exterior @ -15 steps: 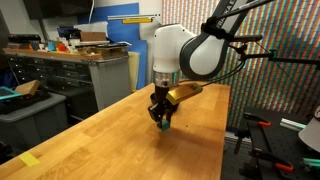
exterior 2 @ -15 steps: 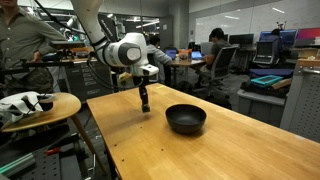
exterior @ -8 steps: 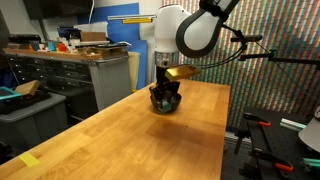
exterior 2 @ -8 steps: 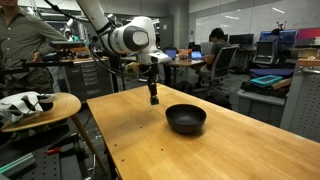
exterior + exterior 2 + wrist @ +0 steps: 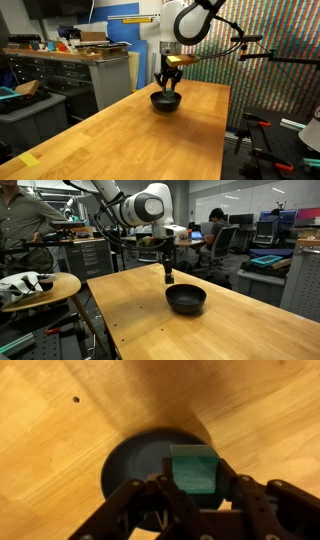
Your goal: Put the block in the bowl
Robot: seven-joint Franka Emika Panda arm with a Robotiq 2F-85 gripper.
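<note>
Wrist view: gripper [image 5: 198,482] pinching the green block [image 5: 193,467] above the black bowl [image 5: 140,465].
In the last second the gripper rose off the desk [image 5: 150,320] and carried the block across to the bowl; it is held over the bowl, not yet inside, and release likely comes next.

The gripper [image 5: 193,480] is coming in from the 6 o'clock edge of the wrist view and is clamping the green block [image 5: 193,466] between its dark fingers [image 5: 148,498], one pressing at the block's 9 o'clock side and one at its 3 o'clock side. The black bowl [image 5: 135,465] is lying directly beneath, its round rim spreading from the block toward 9 o'clock. The wooden table [image 5: 60,450] is filling the rest, and a small dark spot [image 5: 75,400] is showing toward 10 o'clock of the bowl.
</note>
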